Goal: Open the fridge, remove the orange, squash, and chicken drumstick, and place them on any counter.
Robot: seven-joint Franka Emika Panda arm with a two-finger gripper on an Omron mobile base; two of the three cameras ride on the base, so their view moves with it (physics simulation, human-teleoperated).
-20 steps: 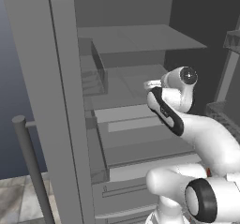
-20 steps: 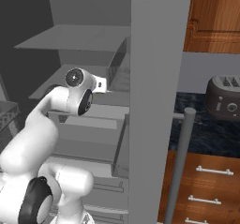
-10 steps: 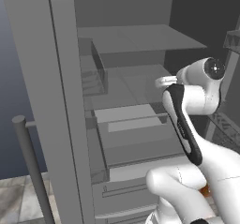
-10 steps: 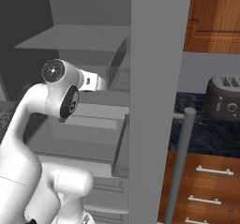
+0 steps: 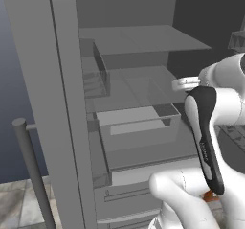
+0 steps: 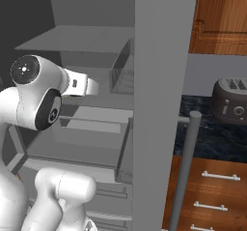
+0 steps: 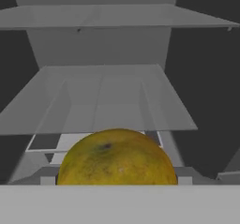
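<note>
Hard to see much of the gripper itself here. In both base views the white arm's big joints sit in front of it, so the fingers are hidden, but in the hand view the fingertips show on either side of the fruit. What that view also shows is the orange point(image 7: 117, 158) sitting huge and dead centre at the bottom, right where the fingers are, with its lower part cut off. It looks like it sits between wide-spread jaws, so I'd call it held — the contact itself isn't visible though.

The fridge point(image 5: 57, 103) is open. Its door point(image 6: 157, 104) stands edge-on in the right base view with a vertical bar handle point(image 6: 185, 172) in front of it; the other door and its handle point(image 5: 31, 170) are at the left of the left base view. Inside are grey shelves point(image 5: 143, 39) and a clear drawer bin point(image 5: 136, 127) pulled partway out, with nothing I can make out in it. A small door bin point(image 5: 95, 77) on the left wall looks bare too.

There's a sliver of something orange-brown point(image 5: 209, 196) peeking out beside the arm low in the left base view — too little showing to say what it is.

The black counter point(image 6: 212, 138) is off to the right past the door, with a dark toaster point(image 6: 231, 102) on it and wooden drawers point(image 6: 212, 196) below.
</note>
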